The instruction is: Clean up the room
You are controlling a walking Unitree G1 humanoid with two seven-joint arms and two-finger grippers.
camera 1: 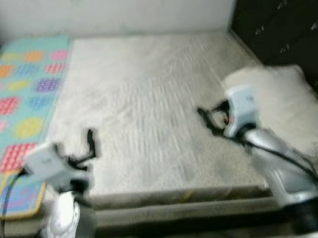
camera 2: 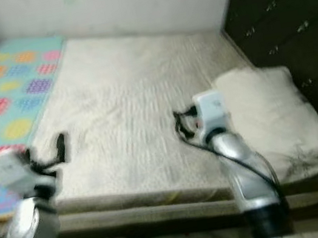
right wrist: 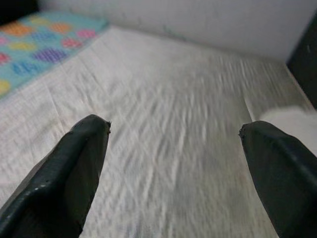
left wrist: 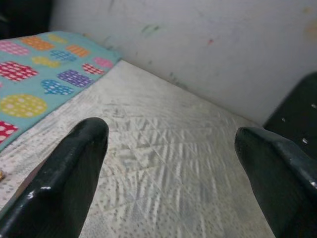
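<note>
A bare grey-white mattress [camera 1: 146,115] lies before me against a pale wall. A white pillow [camera 1: 292,108] rests on its right side. A turquoise mat with coloured patches [camera 1: 8,102] lies along its left side. My left gripper [camera 1: 91,142] hovers over the mattress's near left part, open with nothing between its fingers [left wrist: 74,173]. My right gripper [camera 1: 206,120] is held over the near right part, just left of the pillow, open and empty too, its fingers [right wrist: 64,178] wide apart.
A dark headboard with small buttons [camera 1: 295,15] stands to the right of the mattress. The mattress's front edge [camera 1: 179,198] runs across just ahead of my arms. The head views are blurred.
</note>
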